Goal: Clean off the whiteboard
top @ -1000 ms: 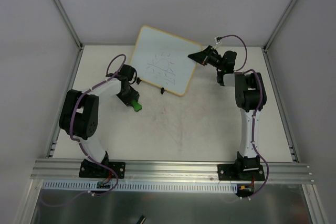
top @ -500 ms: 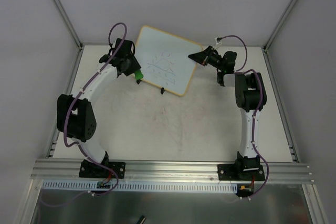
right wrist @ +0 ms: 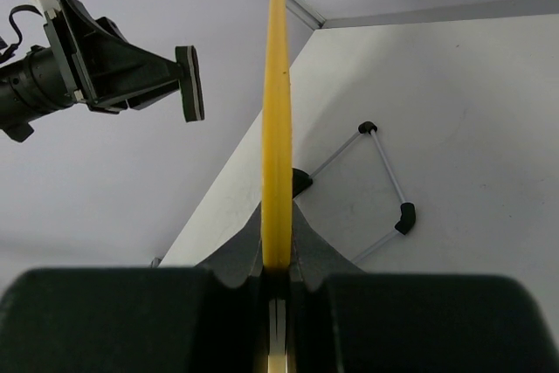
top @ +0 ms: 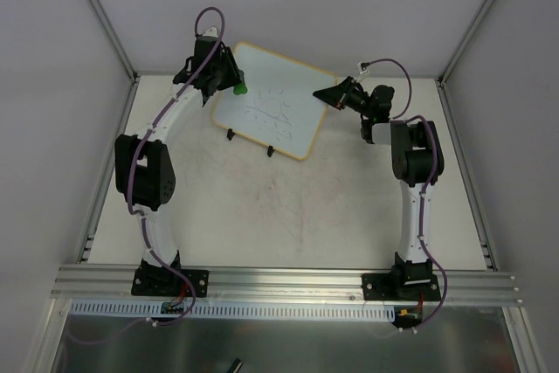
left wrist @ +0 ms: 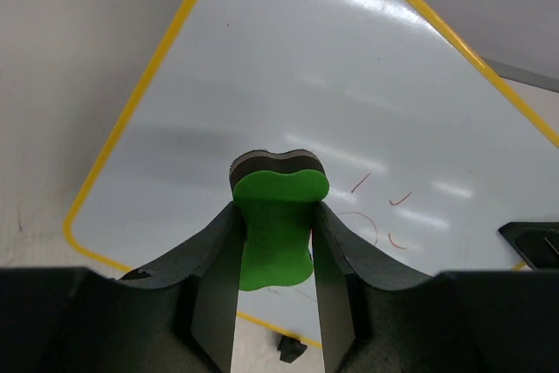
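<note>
The whiteboard [top: 288, 120] stands tilted at the back of the table on two black clip feet, with thin pen marks near its middle. My left gripper [top: 234, 86] is shut on the green eraser block [top: 239, 89], held at the board's upper left part. In the left wrist view the eraser [left wrist: 277, 229] sits between my fingers in front of the white face [left wrist: 306, 67], with red marks [left wrist: 384, 216] to its right. My right gripper [top: 325, 93] is shut on the board's right edge; in the right wrist view the yellow frame edge [right wrist: 278, 128] runs straight up from my shut jaws.
A thin wire stand with black corner pieces [right wrist: 384, 181] lies behind the board on the table. Metal frame posts and white walls [top: 105, 24] close in the back and sides. An aluminium rail [top: 288, 281] runs along the near edge.
My left arm has swung up and back from the table left of the board, carrying the green eraser to the board's upper left face. The right arm has not moved.
</note>
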Tool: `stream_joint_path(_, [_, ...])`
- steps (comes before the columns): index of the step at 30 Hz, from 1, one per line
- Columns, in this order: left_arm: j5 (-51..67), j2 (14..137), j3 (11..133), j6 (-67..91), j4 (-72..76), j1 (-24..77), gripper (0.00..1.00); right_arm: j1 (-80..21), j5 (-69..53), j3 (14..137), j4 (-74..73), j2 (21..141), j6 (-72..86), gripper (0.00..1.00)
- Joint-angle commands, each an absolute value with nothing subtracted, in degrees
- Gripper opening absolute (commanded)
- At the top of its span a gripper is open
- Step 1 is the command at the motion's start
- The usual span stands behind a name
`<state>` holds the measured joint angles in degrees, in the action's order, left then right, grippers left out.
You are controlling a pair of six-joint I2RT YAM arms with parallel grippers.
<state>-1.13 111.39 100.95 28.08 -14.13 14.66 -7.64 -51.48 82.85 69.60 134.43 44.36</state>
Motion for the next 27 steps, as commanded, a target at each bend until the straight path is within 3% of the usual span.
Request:
stream_joint_path(1, [3.3,114.2,104.9,24.5,-8.3,14.1,0.0,-7.7,-53.2,82.0,72.5,130.8,39.3,0.0])
stream_joint_path(13, [9.6,123.0,108.6,26.9,-1.1,12.5,0.0,-7.7,-53.3,79.7,72.3,129.2,37.9,0.0])
stream_joint_path(27, [7.9,127.5,111.9,27.0,-0.5,12.2,0.0,-7.9,-53.3,79.4,72.3,128.9,37.6,0.0])
